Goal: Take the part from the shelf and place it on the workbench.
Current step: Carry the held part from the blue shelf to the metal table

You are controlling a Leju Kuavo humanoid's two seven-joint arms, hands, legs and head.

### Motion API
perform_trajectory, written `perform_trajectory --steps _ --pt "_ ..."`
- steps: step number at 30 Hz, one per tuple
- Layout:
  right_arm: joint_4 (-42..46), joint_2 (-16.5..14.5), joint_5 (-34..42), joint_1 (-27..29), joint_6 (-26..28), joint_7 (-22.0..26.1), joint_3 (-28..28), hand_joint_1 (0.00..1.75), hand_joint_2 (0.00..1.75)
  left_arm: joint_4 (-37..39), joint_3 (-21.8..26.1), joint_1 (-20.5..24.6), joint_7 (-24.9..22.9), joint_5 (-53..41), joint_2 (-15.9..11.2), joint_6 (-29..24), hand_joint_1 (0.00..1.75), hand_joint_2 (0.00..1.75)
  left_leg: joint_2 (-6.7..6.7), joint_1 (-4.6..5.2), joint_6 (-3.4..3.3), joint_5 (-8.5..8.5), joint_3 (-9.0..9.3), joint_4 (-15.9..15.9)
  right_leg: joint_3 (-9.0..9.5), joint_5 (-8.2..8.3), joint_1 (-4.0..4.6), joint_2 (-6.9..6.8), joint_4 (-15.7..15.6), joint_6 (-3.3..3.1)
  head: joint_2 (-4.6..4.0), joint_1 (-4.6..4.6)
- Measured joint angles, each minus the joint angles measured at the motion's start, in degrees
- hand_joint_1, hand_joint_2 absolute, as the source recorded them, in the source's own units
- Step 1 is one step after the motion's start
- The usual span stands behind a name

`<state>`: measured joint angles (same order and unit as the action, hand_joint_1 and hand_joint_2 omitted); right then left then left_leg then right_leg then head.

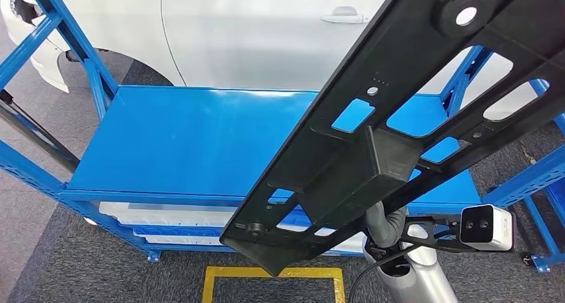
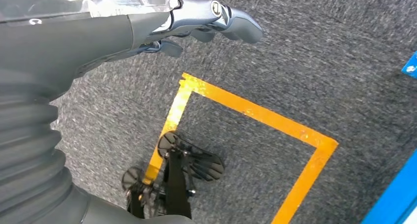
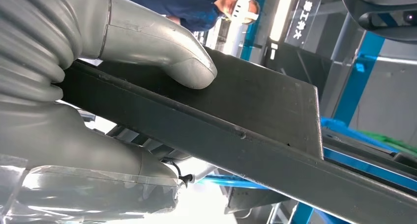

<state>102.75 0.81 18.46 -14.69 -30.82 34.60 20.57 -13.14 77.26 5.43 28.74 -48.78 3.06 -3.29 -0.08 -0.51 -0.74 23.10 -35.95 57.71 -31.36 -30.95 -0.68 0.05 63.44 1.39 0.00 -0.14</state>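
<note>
The long black part [image 1: 393,123] is gripped by the right hand [image 3: 147,42], whose thumb is pressed on the part's upper face while the body of the hand lies beneath; it is carried tilted above the front edge of the blue shelf [image 1: 193,140]. Since it is held well off its middle, it could likely pivot or slip in the grip, or its far end could be knocked against the shelf's uprights during a turn. The left hand [image 2: 206,22] hangs beside the shelf, over the carpet, holding nothing, fingers loosely extended.
</note>
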Motion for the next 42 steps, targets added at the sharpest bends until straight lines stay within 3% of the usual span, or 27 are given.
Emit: perform_trajectory --steps 2,5,6,8,10,11,12,13,15,17,19,21,23,25,26,27,28,30,32,33,35,37,38,40,41,42 --pt "0.23 0.10 -0.10 -0.28 0.04 0.03 -0.02 1.75 1.75 0.00 -0.04 -0.01 -0.60 -0.23 -0.04 -0.04 0.00 1.75 -0.07 0.06 0.65 -0.60 -0.50 0.25 3.25 0.79 0.28 0.03 -5.50 -0.50 0.00 0.02" --pt "0.44 0.32 -0.70 -0.33 0.33 0.26 -0.05 1.75 1.75 0.00 -0.06 -0.14 -2.64 -0.59 -0.26 -0.67 0.00 1.75 -0.11 -0.01 1.78 -1.43 -0.77 0.12 2.88 1.59 0.42 -0.04 -6.42 -1.57 0.00 0.23" --pt "0.48 0.35 -0.99 -0.31 0.53 0.36 -0.05 1.75 1.75 0.00 -0.06 -0.23 -3.25 -0.73 -0.37 -1.02 0.00 1.75 -0.11 -0.06 2.05 -0.67 -1.14 0.63 2.47 2.12 0.32 -0.13 -6.54 -2.08 0.00 0.20" --pt "0.76 0.37 -1.56 -0.22 1.08 0.55 -0.05 1.75 1.75 0.00 -0.07 -0.40 -4.07 -0.95 -0.66 -1.60 0.00 1.75 -0.11 -0.21 2.47 3.71 -2.72 4.85 1.36 3.34 0.16 -0.32 -6.80 -2.86 0.00 0.13" --pt "1.10 0.38 -2.05 0.03 1.46 0.71 -0.03 1.75 1.75 0.00 -0.09 -0.46 -4.36 -1.04 -0.98 -1.81 0.00 1.75 -0.10 -0.23 2.82 8.81 -4.76 12.48 -0.10 4.43 0.27 -0.35 -6.69 -3.12 0.00 0.05" --pt "1.19 0.39 -2.18 0.20 1.50 0.81 -0.02 1.75 1.75 0.00 -0.09 -0.47 -4.42 -1.07 -1.10 -1.82 0.00 1.75 -0.10 -0.23 2.93 9.90 -5.17 15.45 -0.85 4.94 0.35 -0.37 -6.58 -3.13 0.00 0.05" --pt "1.23 0.41 -2.24 0.37 1.48 0.93 -0.01 1.75 1.75 0.00 -0.10 -0.48 -4.44 -1.08 -1.20 -1.80 0.00 1.75 -0.10 -0.22 2.94 9.72 -4.64 16.64 -1.62 5.42 0.42 -0.40 -6.43 -3.11 0.00 0.04" --pt "1.27 0.42 -2.25 0.51 1.44 1.08 0.00 1.75 1.75 0.00 -0.11 -0.48 -4.44 -1.09 -1.26 -1.76 0.00 1.75 -0.10 -0.22 2.84 8.55 -3.04 15.62 -2.34 5.86 0.48 -0.41 -6.26 -3.06 0.00 0.05" --pt "1.38 0.44 -2.25 0.64 1.35 1.36 0.03 1.75 1.75 0.00 -0.17 -0.39 -4.32 -1.12 -1.45 -1.69 0.00 1.75 -0.10 -0.11 2.25 6.24 2.87 8.15 -3.46 6.65 0.61 -0.40 -5.95 -2.86 0.00 0.04" --pt "1.57 0.44 -2.25 0.63 1.32 1.54 0.08 1.75 1.75 0.00 -0.23 -0.22 -4.11 -1.12 -1.68 -1.63 0.00 1.75 -0.13 0.20 1.60 6.18 7.79 0.74 -3.94 7.38 0.74 -0.42 -5.81 -2.39 0.00 0.07" --pt "1.72 0.44 -2.26 0.59 1.28 1.65 0.15 1.75 1.75 0.00 -0.25 -0.16 -3.93 -1.12 -1.81 -1.58 0.00 1.75 -0.17 0.55 1.07 6.34 8.84 -1.61 -4.06 8.23 0.68 -0.47 -5.96 -1.68 -0.01 -0.10" --pt "1.77 0.46 -2.25 0.50 1.27 1.74 0.23 1.75 1.75 0.00 -0.26 -0.21 -3.81 -1.12 -1.81 -1.56 0.00 1.75 0.02 0.34 0.36 5.19 8.20 -2.11 -4.53 8.09 0.57 -0.39 -5.70 -0.98 -0.01 -0.33" --pt "1.75 0.49 -2.22 0.23 1.39 1.82 0.30 1.75 1.75 0.00 -0.26 -0.18 -3.74 -1.12 -1.74 -1.60 0.00 1.75 0.30 0.03 -0.35 3.67 6.95 -2.60 -5.98 4.08 0.44 -0.22 -2.26 -0.43 -0.01 -0.23" --pt "1.68 0.52 -2.20 0.03 1.59 1.92 0.36 1.75 1.75 0.00 -0.26 -0.18 -3.66 -1.13 -1.72 -1.62 0.00 1.75 0.41 0.08 -0.63 2.36 5.23 -2.52 -7.92 -1.50 0.20 -0.16 4.86 0.03 0.00 -0.08" --pt "1.61 0.55 -2.21 0.06 1.75 1.98 0.39 1.75 1.75 0.00 -0.26 -0.21 -3.61 -1.15 -1.71 -1.62 0.00 1.75 0.42 0.09 -0.60 1.75 4.32 -2.40 -8.41 -2.74 0.09 -0.16 8.11 0.25 0.00 -0.06" --pt "1.54 0.57 -2.28 0.12 1.97 2.07 0.42 1.75 1.75 0.00 -0.26 -0.24 -3.54 -1.19 -1.69 -1.62 0.00 1.75 0.44 0.09 -0.53 1.19 3.40 -2.20 -8.22 -2.61 -0.02 -0.16 9.99 0.42 0.00 -0.05" --pt "1.47 0.59 -2.42 0.20 2.18 2.19 0.46 1.75 1.75 0.00 -0.26 -0.27 -3.46 -1.24 -1.66 -1.62 0.00 1.75 0.45 0.07 -0.41 0.70 2.49 -1.93 -7.12 -1.34 -0.12 -0.16 9.90 0.52 0.00 -0.04" --pt "1.38 0.61 -2.88 0.34 2.48 2.45 0.60 1.75 1.75 0.00 -0.26 -0.35 -3.35 -1.38 -1.56 -1.62 0.00 1.75 0.43 0.02 -0.05 -0.05 0.82 -1.10 -2.19 1.48 -0.28 -0.16 3.89 0.47 0.00 -0.03" --pt "1.35 0.62 -3.39 0.55 2.62 2.86 0.77 1.75 1.75 0.00 -0.27 -0.43 -3.24 -1.52 -1.47 -1.66 0.00 1.75 0.36 0.12 0.52 -0.67 -0.28 -0.29 2.77 1.24 -0.08 -0.12 -3.77 -0.08 0.00 -0.08" --pt "1.34 0.62 -3.62 0.71 2.71 3.13 0.83 1.75 1.75 0.00 -0.28 -0.46 -3.20 -1.56 -1.44 -1.68 0.00 1.75 0.33 0.17 0.85 -1.03 -0.51 -0.11 3.91 0.61 0.09 -0.08 -5.80 -0.47 0.00 -0.03" --pt "1.29 0.64 -4.04 1.08 2.94 3.51 0.97 1.75 1.75 0.00 -0.27 -0.56 -3.19 -1.59 -1.36 -1.80 0.00 1.75 0.28 0.19 1.57 -1.94 -0.64 -0.29 3.85 0.87 0.29 -0.06 -6.48 -1.44 -0.01 0.07" --pt "1.22 0.64 -4.34 1.21 3.04 3.64 1.14 1.75 1.75 0.00 -0.27 -0.70 -3.23 -1.53 -1.28 -2.01 0.00 1.75 0.21 0.00 2.18 -0.63 -1.35 0.69 2.95 2.00 0.15 -0.25 -6.76 -2.44 -0.01 0.08" --pt "1.19 0.63 -4.41 1.23 3.02 3.70 1.26 1.75 1.75 0.00 -0.26 -0.78 -3.24 -1.44 -1.25 -2.12 0.00 1.75 0.18 -0.10 2.44 1.58 -2.09 2.63 2.29 2.71 0.04 -0.35 -6.91 -2.84 -0.01 -0.01" --pt "1.06 0.61 -4.43 1.22 2.86 3.85 1.47 1.75 1.75 0.00 -0.26 -0.82 -3.23 -1.17 -1.20 -2.31 0.00 1.75 0.18 -0.21 2.90 7.49 -4.03 9.65 0.70 4.02 0.11 -0.42 -6.86 -3.25 -0.01 -0.19" --pt "0.95 0.62 -4.43 1.22 2.76 3.93 1.55 1.75 1.75 0.00 -0.26 -0.81 -3.21 -1.03 -1.18 -2.36 0.00 1.75 0.18 -0.22 3.09 9.37 -4.75 13.45 -0.15 4.63 0.19 -0.44 -6.79 -3.27 0.00 -0.21" --pt "0.83 0.62 -4.43 1.21 2.64 3.98 1.58 1.75 1.75 0.00 -0.26 -0.80 -3.18 -0.95 -1.16 -2.38 0.00 1.75 0.18 -0.22 3.18 9.90 -4.92 16.15 -0.98 5.21 0.27 -0.46 -6.66 -3.25 0.00 -0.21"
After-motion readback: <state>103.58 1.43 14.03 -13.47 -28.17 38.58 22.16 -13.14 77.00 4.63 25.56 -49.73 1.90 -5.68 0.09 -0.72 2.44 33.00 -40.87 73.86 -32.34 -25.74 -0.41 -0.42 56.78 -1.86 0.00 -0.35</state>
